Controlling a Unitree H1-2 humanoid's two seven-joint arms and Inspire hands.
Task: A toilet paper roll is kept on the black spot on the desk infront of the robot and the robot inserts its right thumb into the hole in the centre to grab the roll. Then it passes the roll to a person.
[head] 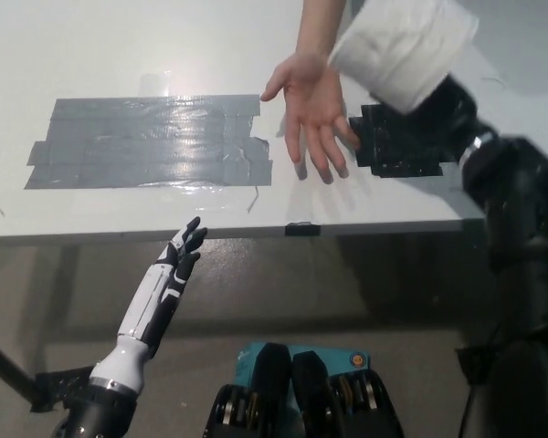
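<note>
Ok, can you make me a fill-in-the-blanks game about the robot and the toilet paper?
1. The right hand holds a ____ roll in the air.
2. A person's hand waits with its palm facing ____.
3. The strips of ____ tape lie flat on the desk.
4. The left hand, below the desk edge, holds ____.

Missing words: white; up; grey; nothing

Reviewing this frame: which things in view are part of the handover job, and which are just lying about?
Part of the job:
toilet paper roll, lifted off the desk on the right hand
person's hand, open, palm up, beside the roll
black spot, now uncovered

Lying about:
grey tape patch on the desk
left hand, idle below the desk edge
</note>
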